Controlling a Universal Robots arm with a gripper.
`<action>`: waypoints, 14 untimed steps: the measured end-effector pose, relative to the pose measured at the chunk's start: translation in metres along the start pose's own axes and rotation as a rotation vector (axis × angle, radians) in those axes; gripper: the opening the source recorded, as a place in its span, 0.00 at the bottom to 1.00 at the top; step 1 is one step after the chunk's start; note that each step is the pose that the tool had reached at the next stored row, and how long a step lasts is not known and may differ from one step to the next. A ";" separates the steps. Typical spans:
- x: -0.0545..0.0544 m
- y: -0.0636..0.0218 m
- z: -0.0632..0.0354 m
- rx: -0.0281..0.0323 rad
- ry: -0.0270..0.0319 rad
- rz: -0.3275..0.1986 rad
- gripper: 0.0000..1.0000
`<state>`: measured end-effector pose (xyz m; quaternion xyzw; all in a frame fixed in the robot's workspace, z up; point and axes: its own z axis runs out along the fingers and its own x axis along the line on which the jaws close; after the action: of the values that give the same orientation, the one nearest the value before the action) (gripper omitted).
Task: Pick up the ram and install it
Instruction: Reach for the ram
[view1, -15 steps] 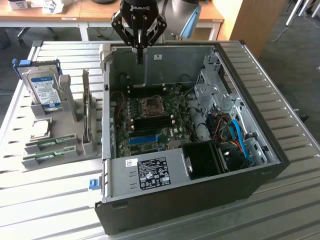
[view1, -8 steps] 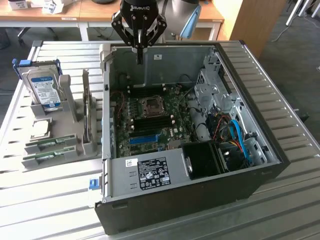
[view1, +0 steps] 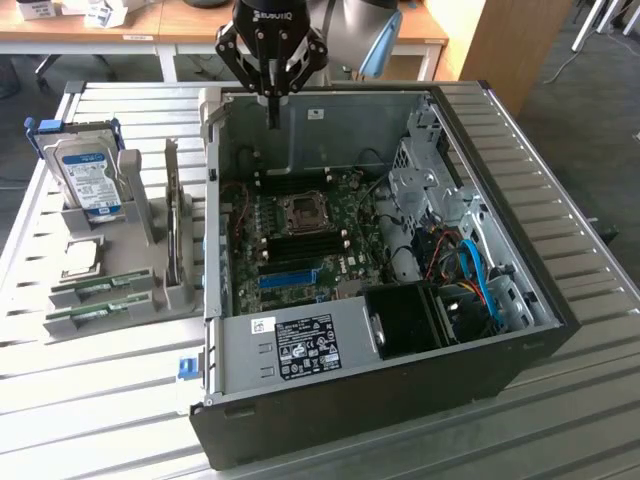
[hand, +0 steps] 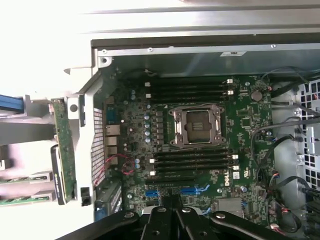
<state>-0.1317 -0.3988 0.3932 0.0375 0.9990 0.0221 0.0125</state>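
Exterior view: shows the gripper (view1: 272, 118) hanging over the far wall of the open computer case (view1: 400, 400), fingers clenched together and grasping nothing. Places the ram (view1: 100, 289) well apart from it, lying flat in a slot of the grey holder (view1: 150, 240) on the slatted counter (view1: 90, 410), at the exterior view's left of the case. Shows a second green stick (view1: 95, 316) just beside the ram, parallel to it on the nearer side, and a blue-labelled hard drive (view1: 88, 178) standing upright at the holder's far end. Wrist view: looks down past the clenched fingers onto the motherboard (hand: 240, 120), with black memory slots (hand: 192, 167) unfilled on both sides of the processor socket (hand: 196, 127).
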 end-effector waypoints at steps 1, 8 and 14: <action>0.002 -0.0001 0.0000 0.0000 0.0000 0.000 0.11; 0.014 -0.0010 -0.0002 0.0000 0.0000 0.000 0.11; 0.026 -0.0020 -0.0003 0.0000 0.0000 0.000 0.11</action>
<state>-0.1582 -0.3989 0.3928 0.0374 0.9990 0.0221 0.0125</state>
